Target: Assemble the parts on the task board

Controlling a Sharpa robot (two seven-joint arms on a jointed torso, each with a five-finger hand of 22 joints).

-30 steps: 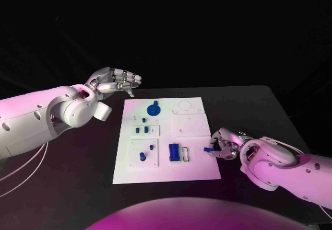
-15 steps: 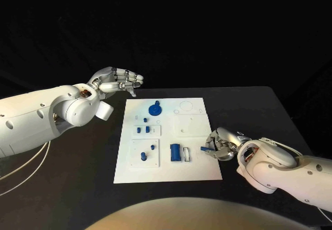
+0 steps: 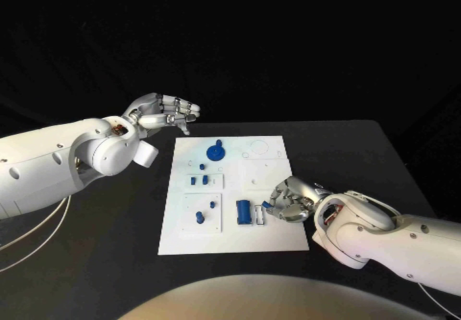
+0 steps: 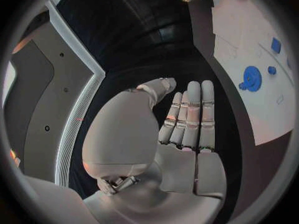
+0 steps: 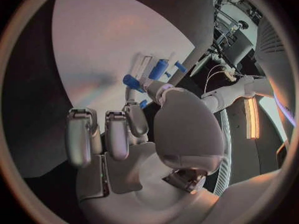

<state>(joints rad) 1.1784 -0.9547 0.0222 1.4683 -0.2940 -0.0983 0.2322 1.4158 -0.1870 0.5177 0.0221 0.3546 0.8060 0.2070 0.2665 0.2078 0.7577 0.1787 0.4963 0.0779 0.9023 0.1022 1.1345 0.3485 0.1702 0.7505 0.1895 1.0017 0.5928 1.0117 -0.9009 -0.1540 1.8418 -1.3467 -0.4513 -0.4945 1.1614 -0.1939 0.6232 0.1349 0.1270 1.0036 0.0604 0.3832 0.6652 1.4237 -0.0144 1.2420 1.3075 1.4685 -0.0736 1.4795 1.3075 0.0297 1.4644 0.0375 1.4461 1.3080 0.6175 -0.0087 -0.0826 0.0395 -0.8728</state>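
A black table (image 3: 115,233) under a dark room carries the white board (image 3: 274,233); the right hand (image 3: 291,202) hovers over the board's right edge, fingers curled, pinching a small blue part (image 5: 131,81) (just beside the blue block (image 3: 244,211)); farther off, the left hand (image 3: 161,112) hangs above the table beyond the board's far left corner, fingers nearly straight, holding nothing.

Right hand (image 3: 291,202) over task board (image 3: 274,237) right edge, beside parts (image 3: 243,212)
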